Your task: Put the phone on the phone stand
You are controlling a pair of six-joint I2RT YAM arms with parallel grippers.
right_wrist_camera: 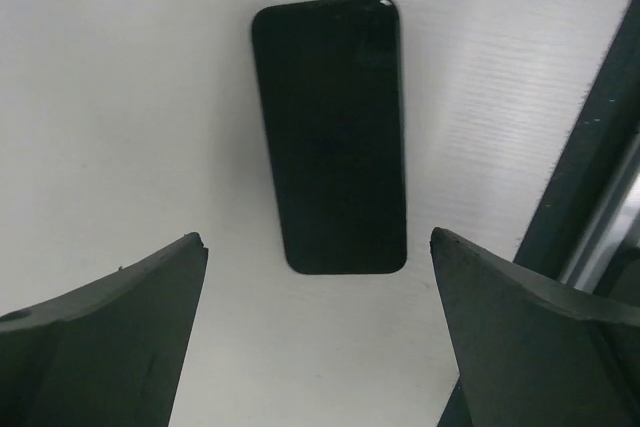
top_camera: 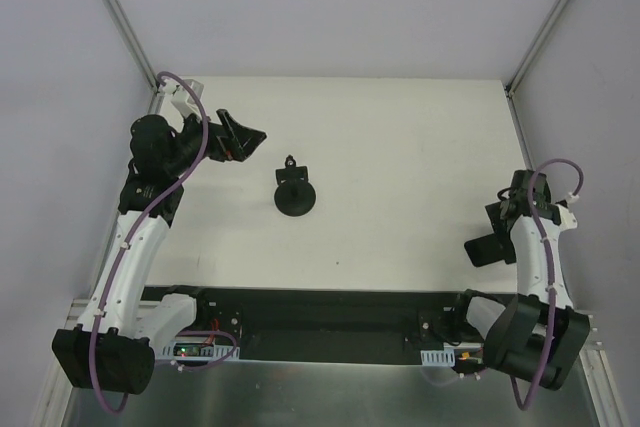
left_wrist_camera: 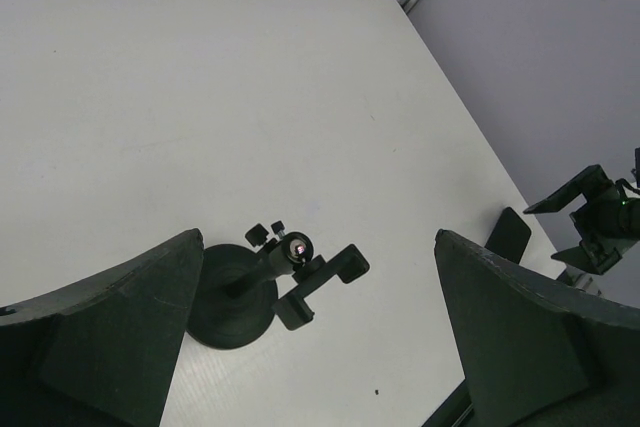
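The phone stand is all black, with a round disc base, a thin post and a small clamp head, and stands at the table's centre-left. It shows low in the left wrist view, clamp head tilted right. My left gripper is open and empty, to the stand's left and above it; its jaws frame the stand. The phone is a black slab lying flat near the table's right front. In the right wrist view the phone lies just ahead of my open, empty right gripper, which hovers above it.
The white table has grey walls on three sides and metal frame posts at the back corners. A black mounting strip with both arm bases runs along the near edge, just in front of the phone.
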